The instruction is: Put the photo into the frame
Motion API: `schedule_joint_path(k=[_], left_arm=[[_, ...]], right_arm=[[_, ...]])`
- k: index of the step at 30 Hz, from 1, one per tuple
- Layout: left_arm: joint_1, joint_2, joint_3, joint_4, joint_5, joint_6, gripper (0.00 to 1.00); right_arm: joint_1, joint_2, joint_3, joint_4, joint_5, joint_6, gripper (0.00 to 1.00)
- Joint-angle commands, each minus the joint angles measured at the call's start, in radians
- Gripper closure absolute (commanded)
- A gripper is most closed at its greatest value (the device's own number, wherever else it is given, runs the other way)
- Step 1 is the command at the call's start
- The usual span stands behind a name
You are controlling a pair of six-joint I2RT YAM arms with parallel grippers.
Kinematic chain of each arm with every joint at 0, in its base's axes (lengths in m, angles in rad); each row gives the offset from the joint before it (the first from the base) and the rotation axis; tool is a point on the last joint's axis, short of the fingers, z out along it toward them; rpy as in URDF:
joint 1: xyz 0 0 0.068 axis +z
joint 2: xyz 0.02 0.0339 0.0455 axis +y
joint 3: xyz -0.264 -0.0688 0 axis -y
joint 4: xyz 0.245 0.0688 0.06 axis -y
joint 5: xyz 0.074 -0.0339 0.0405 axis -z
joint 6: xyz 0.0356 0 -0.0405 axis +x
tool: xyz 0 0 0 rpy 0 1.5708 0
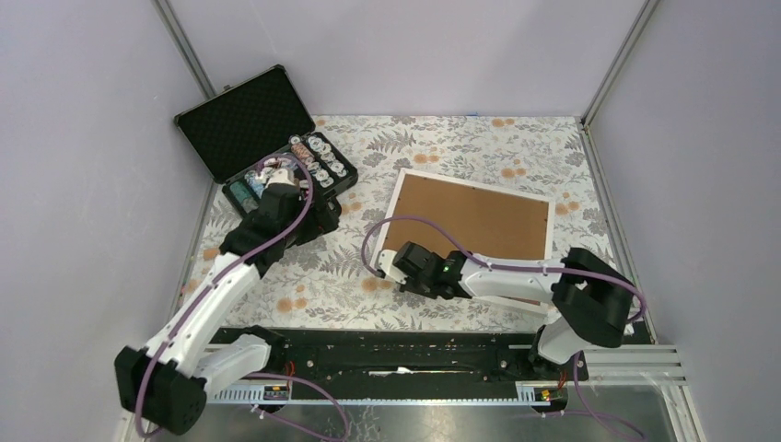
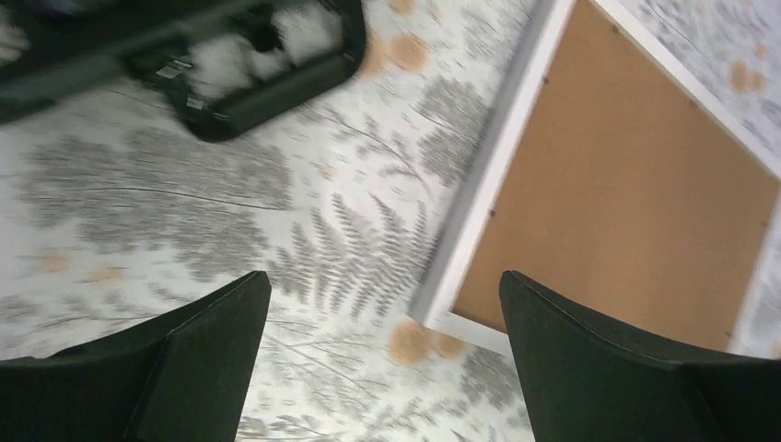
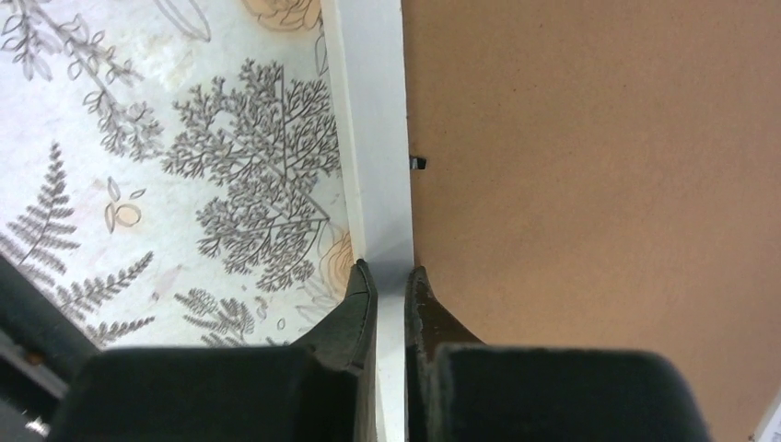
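Observation:
The frame (image 1: pixel 393 204) lies on the floral tablecloth right of centre with its brown backing board (image 1: pixel 474 216) facing up. The photo is hidden. My right gripper (image 1: pixel 385 262) is at the frame's near left corner. In the right wrist view the right gripper (image 3: pixel 391 272) is shut on the frame's white rail (image 3: pixel 373 138), one finger on the outer side and one over the backing board (image 3: pixel 589 184). My left gripper (image 1: pixel 332 214) hovers between the case and the frame. In the left wrist view the left gripper (image 2: pixel 383 276) stands open and holds nothing, with the frame's corner (image 2: pixel 502 166) ahead.
A black foam-lined case (image 1: pixel 244 120) stands open at the back left with chips (image 1: pixel 318 157) in its tray; its edge (image 2: pixel 267 83) shows in the left wrist view. Purple walls enclose the table on three sides.

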Motion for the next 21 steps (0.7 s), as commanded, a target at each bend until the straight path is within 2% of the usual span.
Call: schedule_joint_path(k=[1, 3, 6, 10, 16, 21], left_arm=[[0.081, 0.08, -0.042, 0.199, 0.507, -0.027, 0.01], [0.095, 0.104, -0.103, 0.292, 0.625, -0.053, 0.01], [0.101, 0.151, -0.187, 0.395, 0.722, -0.1, 0.01], [0.101, 0.208, -0.33, 0.632, 0.876, -0.226, 0.01], [0.101, 0.217, -0.472, 0.835, 0.891, -0.328, 0.01], [0.102, 0.364, -0.609, 1.205, 0.981, -0.481, 0.01]], right_arm=[[-0.01, -0.122, -0.019, 0.031, -0.029, 0.063, 1.0], [-0.01, -0.154, -0.038, 0.051, -0.032, 0.063, 1.0], [-0.009, -0.182, -0.053, 0.066, -0.027, 0.063, 1.0], [-0.011, -0.214, -0.065, 0.082, -0.025, 0.064, 1.0], [-0.023, -0.242, -0.065, 0.095, -0.032, 0.061, 1.0], [-0.042, -0.256, -0.061, 0.097, -0.057, 0.057, 1.0]])
